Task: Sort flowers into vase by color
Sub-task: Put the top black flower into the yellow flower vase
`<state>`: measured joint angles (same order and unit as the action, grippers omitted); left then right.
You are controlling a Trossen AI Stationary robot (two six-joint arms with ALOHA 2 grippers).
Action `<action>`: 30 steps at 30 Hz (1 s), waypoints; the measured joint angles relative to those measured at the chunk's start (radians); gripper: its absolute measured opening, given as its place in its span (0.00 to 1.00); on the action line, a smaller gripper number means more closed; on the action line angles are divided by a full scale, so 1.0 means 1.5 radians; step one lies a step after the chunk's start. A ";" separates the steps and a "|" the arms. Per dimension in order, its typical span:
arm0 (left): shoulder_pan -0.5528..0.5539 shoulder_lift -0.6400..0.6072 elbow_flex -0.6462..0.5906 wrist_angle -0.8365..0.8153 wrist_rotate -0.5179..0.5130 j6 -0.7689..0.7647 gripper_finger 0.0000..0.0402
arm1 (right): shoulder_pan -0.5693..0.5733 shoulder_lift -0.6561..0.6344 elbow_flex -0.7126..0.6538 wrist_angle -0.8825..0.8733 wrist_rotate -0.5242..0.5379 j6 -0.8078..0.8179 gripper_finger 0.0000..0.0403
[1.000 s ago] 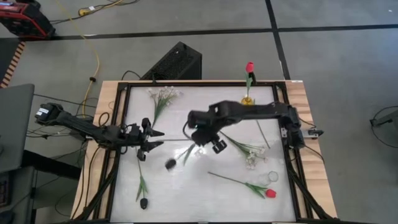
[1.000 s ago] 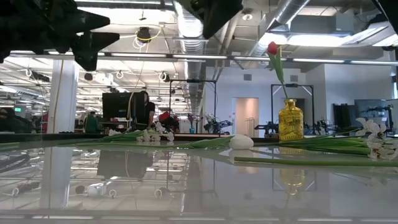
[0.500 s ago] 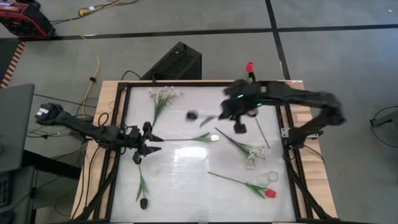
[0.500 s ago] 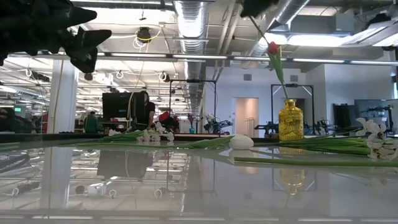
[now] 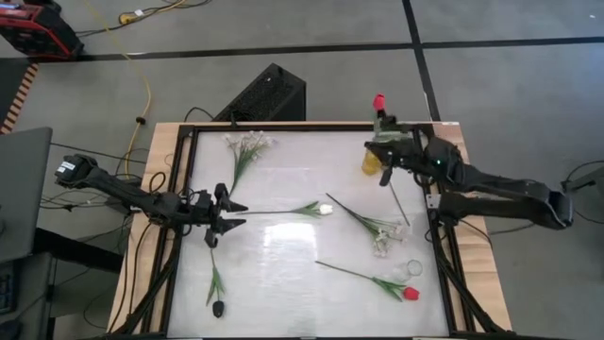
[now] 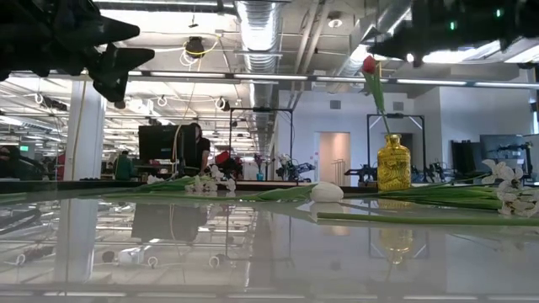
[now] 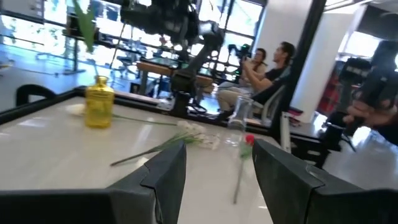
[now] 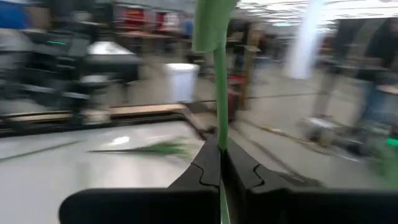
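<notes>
My right gripper (image 8: 220,163) is clamped tight on a green stem (image 8: 219,93), up beside the small yellow glass vase (image 5: 372,161) at the far right of the white table (image 5: 283,274). That vase holds one red tulip (image 5: 378,102); I judge most sorting remains. A white tulip (image 5: 316,209), another red one (image 5: 410,294), a dark one (image 5: 218,307) and white sprigs (image 5: 247,144) lie loose. My left gripper (image 5: 229,213) hovers spread and empty, centre-left.
</notes>
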<state>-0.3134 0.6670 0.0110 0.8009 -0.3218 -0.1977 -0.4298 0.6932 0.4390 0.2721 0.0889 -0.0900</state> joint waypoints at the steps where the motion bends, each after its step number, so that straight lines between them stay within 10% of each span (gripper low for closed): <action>1: 0.000 0.000 0.000 0.000 -0.006 0.002 0.43 | -0.013 -0.006 -0.020 0.014 0.015 0.007 0.06; 30: 0.000 0.000 0.000 -0.014 -0.104 0.003 0.43 | -0.085 -0.065 -0.078 0.014 0.053 0.073 0.06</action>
<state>-0.3126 0.6670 0.0109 0.7793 -0.4782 -0.1932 -0.5568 0.5953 0.3218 0.2926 0.1690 0.0193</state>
